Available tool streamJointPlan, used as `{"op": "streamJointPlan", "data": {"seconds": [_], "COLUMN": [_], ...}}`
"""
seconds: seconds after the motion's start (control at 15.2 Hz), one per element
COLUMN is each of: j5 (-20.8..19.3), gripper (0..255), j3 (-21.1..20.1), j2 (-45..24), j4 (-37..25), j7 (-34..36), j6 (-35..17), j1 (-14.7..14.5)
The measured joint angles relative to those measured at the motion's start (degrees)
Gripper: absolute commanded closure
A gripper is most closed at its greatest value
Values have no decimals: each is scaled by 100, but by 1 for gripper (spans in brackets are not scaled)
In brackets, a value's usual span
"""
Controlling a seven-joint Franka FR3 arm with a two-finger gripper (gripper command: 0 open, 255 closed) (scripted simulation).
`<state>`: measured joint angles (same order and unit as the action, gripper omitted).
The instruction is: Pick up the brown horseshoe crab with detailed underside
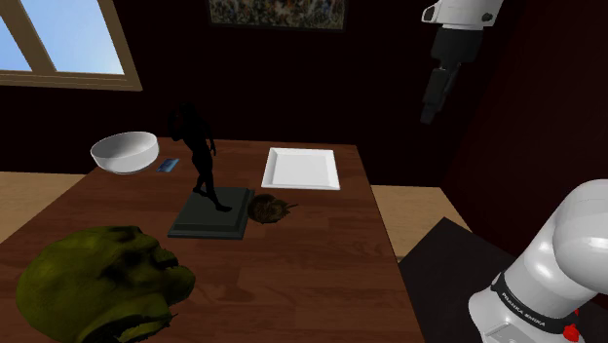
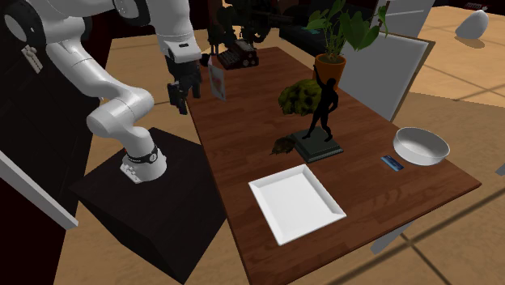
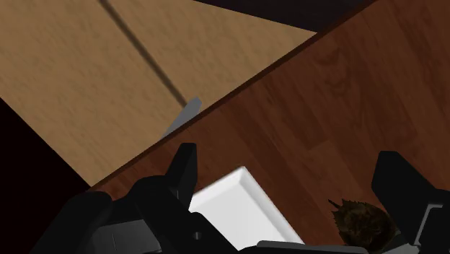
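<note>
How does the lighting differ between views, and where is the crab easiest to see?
Shoulder view: dim, the figurine a black silhouette, the crab a dark blot. Second exterior view: brighter, crab small and dark. Wrist view: evenly lit, crab clearest.

The horseshoe crab (image 1: 270,208) is a small, low, rounded thing, dark brown and mottled. In the wrist view its edge shows short spikes. It lies flat on the brown wooden counter (image 1: 302,278), near the middle. It sits just beside a corner of the dark statue base (image 1: 209,219); whether the two touch cannot be told. The white square tray (image 1: 302,168) lies near it but apart. What looks like a thin tail sticks out on the side away from the base.
</note>
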<state>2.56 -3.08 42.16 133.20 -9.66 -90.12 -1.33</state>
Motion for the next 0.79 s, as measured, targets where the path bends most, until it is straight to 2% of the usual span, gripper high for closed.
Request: {"op": "streamJointPlan", "data": {"seconds": [0.26,0.79], "j5": [-15,-154], "gripper": [0,0], "j3": [-96,-495], "j2": [-241,-1521], "j4": [114,167], "j7": [-111,-455], "j6": [-377,-1816], "j1": [-95,-395]}}
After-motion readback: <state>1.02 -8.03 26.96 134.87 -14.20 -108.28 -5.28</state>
